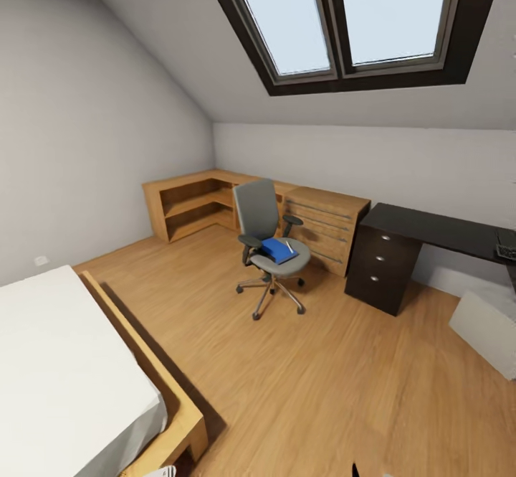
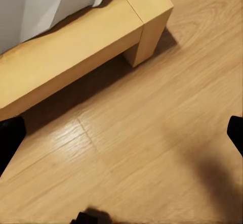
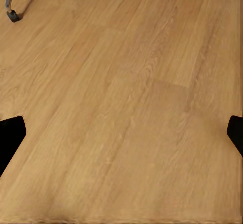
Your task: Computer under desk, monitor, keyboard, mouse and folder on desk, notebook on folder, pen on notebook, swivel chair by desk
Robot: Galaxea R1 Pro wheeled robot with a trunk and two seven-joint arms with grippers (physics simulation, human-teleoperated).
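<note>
The swivel chair, grey with a chrome wheeled base, stands in the middle of the room in front of the wooden units. The blue folder lies on its seat. To the right the black desk runs along the far wall, and a corner of the keyboard shows at the picture's edge. The light grey computer sits on the floor below the desk. My left gripper hangs open over bare floor beside the bed frame. My right gripper is open over floor, with the chair's wheels ahead.
A bed with a wooden frame fills the near left. A wooden shelf unit and drawer unit line the far corner. A dark drawer cabinet stands at the desk's left end. Open wooden floor lies between me and the chair.
</note>
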